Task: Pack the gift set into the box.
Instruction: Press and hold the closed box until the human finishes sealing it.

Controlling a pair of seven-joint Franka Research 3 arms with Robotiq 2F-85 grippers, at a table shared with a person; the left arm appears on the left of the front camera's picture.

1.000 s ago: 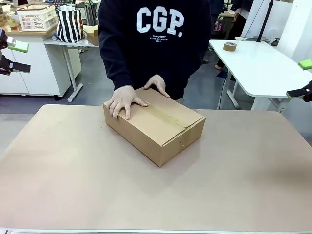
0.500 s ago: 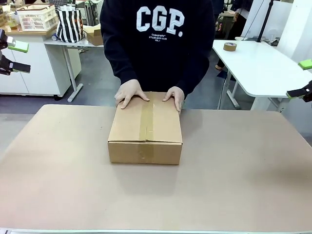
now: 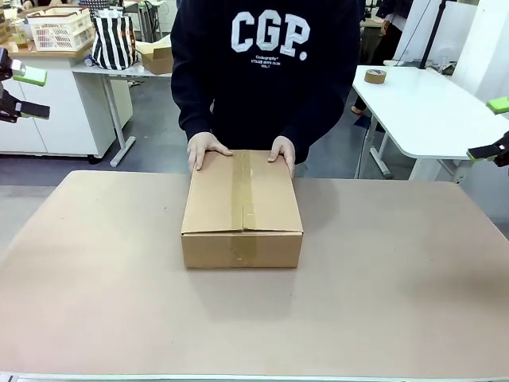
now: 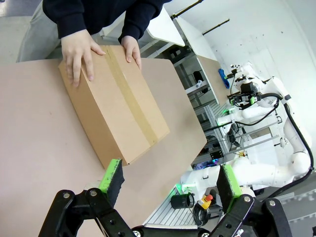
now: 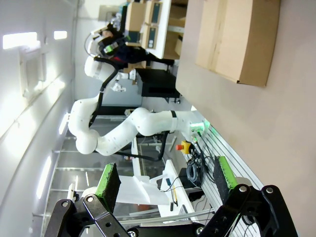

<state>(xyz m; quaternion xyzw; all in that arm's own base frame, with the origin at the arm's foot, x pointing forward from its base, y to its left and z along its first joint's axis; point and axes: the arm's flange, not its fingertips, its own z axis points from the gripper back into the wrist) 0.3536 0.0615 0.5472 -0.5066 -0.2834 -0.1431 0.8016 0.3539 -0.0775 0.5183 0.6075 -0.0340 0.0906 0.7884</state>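
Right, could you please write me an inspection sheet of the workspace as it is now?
Surface: tan table, bare around the box.
Job's things: box shut, taped along the top seam, with the person's hands on its far corners.
Clutter: nothing seen.
Grippers: left gripper open, right gripper open, both holding nothing.
Cables: black cables near a red stop button beside the table.
Surroundings: tape roll on a white table, striped bag, white basket.

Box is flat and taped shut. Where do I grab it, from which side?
Squeeze the box between claws at its side walls: left claw from the left, right claw from the right. It looks too wide for one claw, tape seals the flaps, and the person's hands hold the far edge.
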